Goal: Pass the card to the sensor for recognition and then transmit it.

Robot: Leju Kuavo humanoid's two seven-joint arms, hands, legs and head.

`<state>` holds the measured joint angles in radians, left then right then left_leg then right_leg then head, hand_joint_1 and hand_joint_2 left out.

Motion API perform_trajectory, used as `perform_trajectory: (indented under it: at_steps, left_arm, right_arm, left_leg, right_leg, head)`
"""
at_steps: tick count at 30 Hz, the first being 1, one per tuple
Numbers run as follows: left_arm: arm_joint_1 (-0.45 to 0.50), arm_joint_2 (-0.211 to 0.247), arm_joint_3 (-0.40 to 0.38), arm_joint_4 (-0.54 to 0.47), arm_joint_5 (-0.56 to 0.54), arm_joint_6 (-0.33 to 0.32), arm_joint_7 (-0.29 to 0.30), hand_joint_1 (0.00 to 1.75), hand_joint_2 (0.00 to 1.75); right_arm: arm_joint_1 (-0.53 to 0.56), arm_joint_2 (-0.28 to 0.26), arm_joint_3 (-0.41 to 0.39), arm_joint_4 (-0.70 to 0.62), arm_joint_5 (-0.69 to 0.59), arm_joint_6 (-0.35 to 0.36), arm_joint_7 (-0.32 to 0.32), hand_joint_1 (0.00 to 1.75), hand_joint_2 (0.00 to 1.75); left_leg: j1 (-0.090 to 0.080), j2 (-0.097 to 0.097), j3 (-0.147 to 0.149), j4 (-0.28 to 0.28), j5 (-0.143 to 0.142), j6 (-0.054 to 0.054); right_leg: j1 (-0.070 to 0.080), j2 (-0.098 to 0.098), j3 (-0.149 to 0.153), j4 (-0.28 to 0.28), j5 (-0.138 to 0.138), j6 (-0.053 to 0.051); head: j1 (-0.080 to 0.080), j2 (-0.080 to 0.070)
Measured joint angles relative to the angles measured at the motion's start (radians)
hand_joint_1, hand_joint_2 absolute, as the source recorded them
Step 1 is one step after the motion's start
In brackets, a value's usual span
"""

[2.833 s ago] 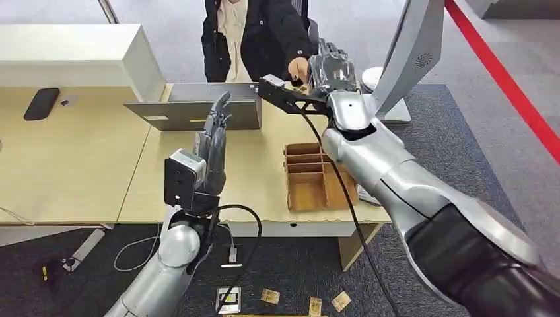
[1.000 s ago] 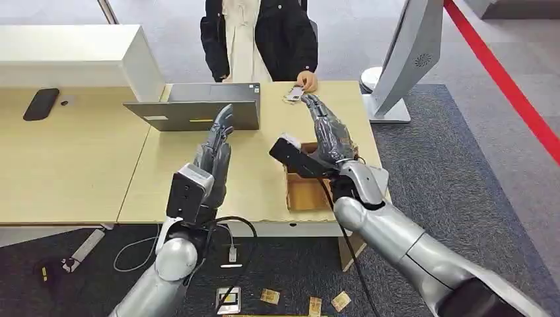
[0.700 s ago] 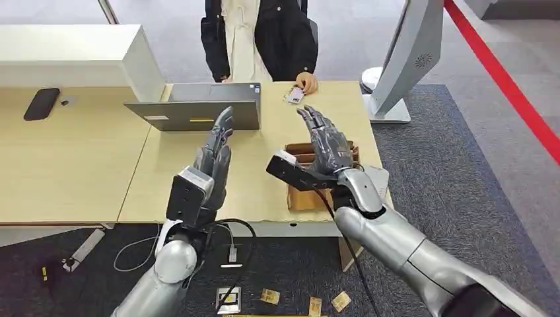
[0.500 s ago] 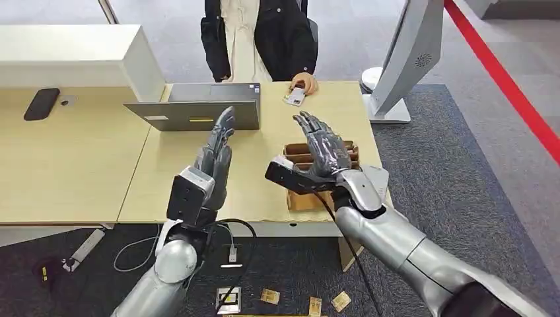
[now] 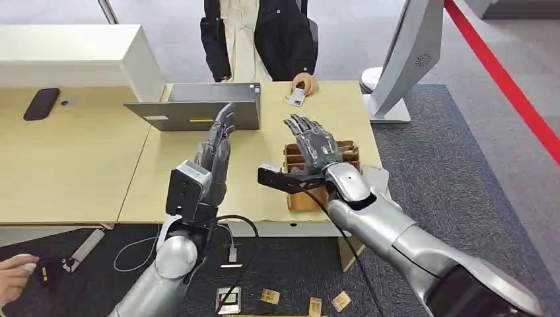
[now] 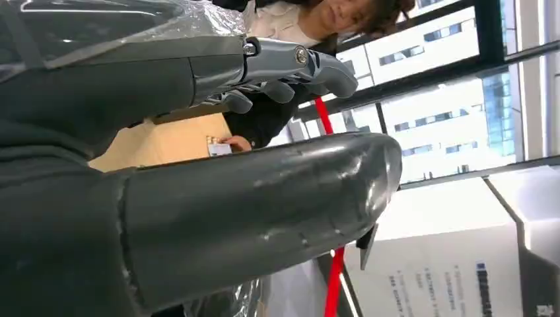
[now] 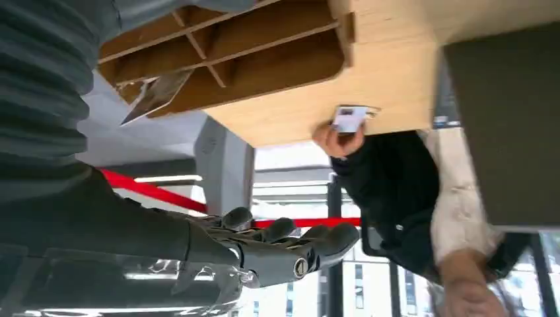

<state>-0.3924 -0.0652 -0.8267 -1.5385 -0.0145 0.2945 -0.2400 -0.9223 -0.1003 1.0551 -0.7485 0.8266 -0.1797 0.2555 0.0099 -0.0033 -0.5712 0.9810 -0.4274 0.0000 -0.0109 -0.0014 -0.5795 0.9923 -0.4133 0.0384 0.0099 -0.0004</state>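
The card point(image 5: 296, 96) lies at the table's far edge under a person's hand point(image 5: 305, 83); the right wrist view shows the card point(image 7: 349, 119) pinched in those fingers. My right hand point(image 5: 314, 146) hovers open over the wooden divided box point(image 5: 305, 198), its fingers point(image 7: 284, 246) spread and holding nothing, well short of the card. My left hand point(image 5: 214, 155) stands upright and open above the table's middle, its fingers point(image 6: 284, 63) straight. The sensor stand point(image 5: 406, 53), a tall grey-white panel, rises at the table's far right corner.
A grey laptop point(image 5: 198, 109) sits at the back of the table in front of the person in a dark jacket point(image 5: 261, 36). A black phone point(image 5: 41, 104) lies on the left desk. Loose cards point(image 5: 271, 297) and cables lie on the floor. Another person's hand point(image 5: 13, 277) shows at the lower left.
My right hand has drawn back from the person, empty, and come down over the wooden box. The card stays with the person's hand. The left hand barely moved.
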Motion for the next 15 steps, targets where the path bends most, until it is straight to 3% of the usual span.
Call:
perform_trajectory:
  at_steps: [15]
  left_arm:
    - [-0.006,0.002,-0.004,-0.002,0.001,0.048,0.017,0.0,0.0]
  right_arm:
    - [-0.045,0.019,0.042,0.148,0.019,0.021,0.079,0.0,1.75]
  left_leg:
    - [0.0,0.0,0.0,0.0,0.0,0.0]
  right_leg:
    - [0.0,0.0,0.0,0.0,0.0,0.0]
  head:
    - [0.0,0.0]
